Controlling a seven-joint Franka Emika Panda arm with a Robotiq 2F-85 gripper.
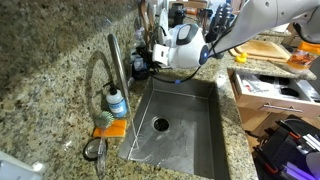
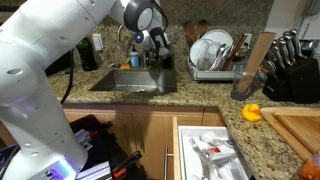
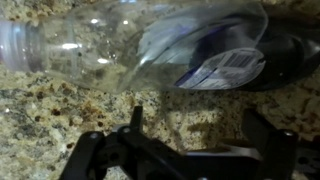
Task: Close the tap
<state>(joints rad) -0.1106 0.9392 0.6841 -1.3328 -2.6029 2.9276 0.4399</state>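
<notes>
The tap is a tall silver-grey faucet with a slim stem and an arched spout. It stands on the granite counter at the left rim of the steel sink. My gripper is at the back corner of the sink, just right of the tap's stem and apart from it. In an exterior view it hovers behind the sink. In the wrist view the fingers are spread wide with only granite between them. A clear bottle lies across the top of that view. The tap does not show there.
A small soap bottle with a blue label and an orange sponge sit at the tap's base. A dish rack, a knife block and a yellow duck are on the counter. A drawer stands open.
</notes>
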